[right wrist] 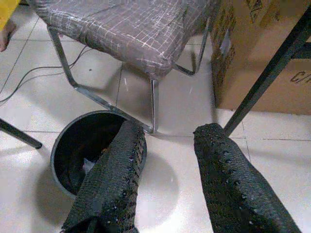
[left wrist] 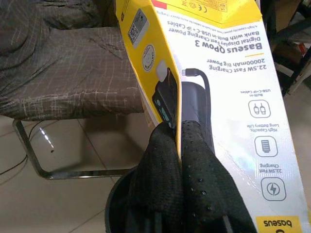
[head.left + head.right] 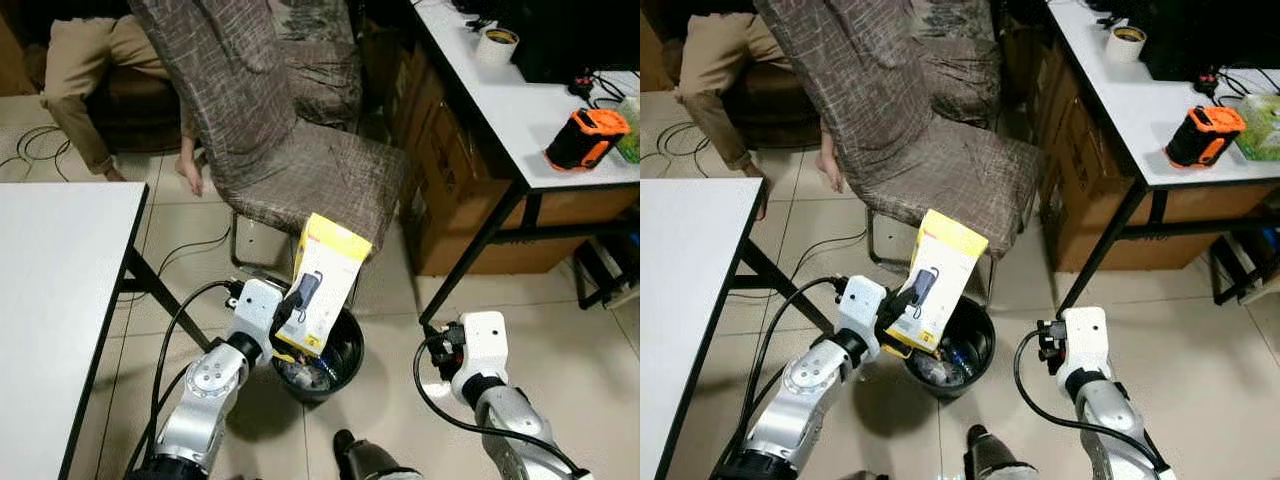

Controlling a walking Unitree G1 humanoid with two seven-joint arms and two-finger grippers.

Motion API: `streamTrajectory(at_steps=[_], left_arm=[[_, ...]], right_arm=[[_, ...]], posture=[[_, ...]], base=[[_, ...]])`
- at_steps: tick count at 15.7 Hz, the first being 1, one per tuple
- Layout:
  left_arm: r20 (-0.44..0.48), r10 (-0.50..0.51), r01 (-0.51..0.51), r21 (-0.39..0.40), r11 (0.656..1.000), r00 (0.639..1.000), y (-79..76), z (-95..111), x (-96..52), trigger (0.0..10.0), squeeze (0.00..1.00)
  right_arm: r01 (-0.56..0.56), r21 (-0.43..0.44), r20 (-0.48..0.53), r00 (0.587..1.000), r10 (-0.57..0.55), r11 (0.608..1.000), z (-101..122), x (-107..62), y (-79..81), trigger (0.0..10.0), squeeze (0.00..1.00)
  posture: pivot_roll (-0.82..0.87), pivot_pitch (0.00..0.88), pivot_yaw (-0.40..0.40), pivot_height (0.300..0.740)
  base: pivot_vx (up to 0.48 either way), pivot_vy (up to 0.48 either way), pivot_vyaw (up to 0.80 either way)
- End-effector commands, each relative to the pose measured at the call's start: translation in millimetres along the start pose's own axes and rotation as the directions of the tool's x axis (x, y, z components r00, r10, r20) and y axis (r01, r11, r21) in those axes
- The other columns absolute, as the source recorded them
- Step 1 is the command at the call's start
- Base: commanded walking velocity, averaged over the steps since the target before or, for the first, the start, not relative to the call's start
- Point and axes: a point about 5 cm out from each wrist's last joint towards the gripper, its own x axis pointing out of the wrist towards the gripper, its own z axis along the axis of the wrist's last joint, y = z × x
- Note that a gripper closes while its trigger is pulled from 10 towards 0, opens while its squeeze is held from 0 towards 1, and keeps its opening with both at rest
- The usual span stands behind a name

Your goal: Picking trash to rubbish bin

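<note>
Left eye view: the left gripper (image 3: pixel 292 318) pinches a yellow and white box (image 3: pixel 322 282) and holds it just above the bin (image 3: pixel 345 357).
Box: tilted, its top end leaning toward the chair (image 3: pixel 300 170); its low end hangs over the opening of the bin, in front of the chair seat.
Left wrist view: the two black fingers (image 2: pixel 165 179) press together on the box's edge, one on each face; printing on the white face reads "Baseus Qpow 3" and shows a power bank.
Bin: black and round, on the tiled floor (image 3: pixel 390 300) between the two arms, just in front of the chair's metal legs; some rubbish lies inside.
Right gripper: (image 1: pixel 167 160) hovers low beside the bin, its fingers spread apart with nothing between them; the right wrist view looks past them at the bin and the chair's frame.
Chair: covered in grey-brown checked cloth, standing behind the bin.
Left table: (image 3: pixel 50 300) white top, black legs, beside the left arm.
Right table: (image 3: pixel 520 110) white top; an orange and black device (image 3: pixel 586 137) and a tape roll (image 3: pixel 497 44) rest on it.
Under the right table: cardboard boxes (image 3: pixel 450 170).
Person: a leg in tan trousers (image 3: pixel 85 70) and a bare foot show behind the chair.
</note>
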Motion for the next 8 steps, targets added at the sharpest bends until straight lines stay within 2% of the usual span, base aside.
streamTrajectory(at_steps=[1,7,8], left_arm=[[-0.019,-0.003,0.003,0.006,1.0,1.0,-1.7,-2.2,-0.1,10.0,0.0],[-0.016,0.008,-0.008,0.009,1.0,1.0,0.2,-0.8,1.3,10.0,0.0],[-0.015,0.014,-0.014,0.007,1.0,1.0,0.8,-0.4,1.5,10.0,0.0]], right_arm=[[0.012,0.002,-0.01,1.0,-0.012,1.0,-3.7,-1.5,-2.6,10.0,0.0],[0.003,0.004,0.004,1.0,-0.003,1.0,-1.3,1.2,-2.7,10.0,0.0],[-0.009,-0.023,0.01,1.0,0.009,1.0,0.2,1.5,-1.9,10.0,0.0]], posture=[[-0.13,0.144,0.014,0.74],[-0.13,0.137,0.009,0.74],[-0.13,0.138,0.009,0.74]], base=[[0.0,0.0,-0.8],[0.0,0.0,-0.8],[0.0,0.0,-0.8]])
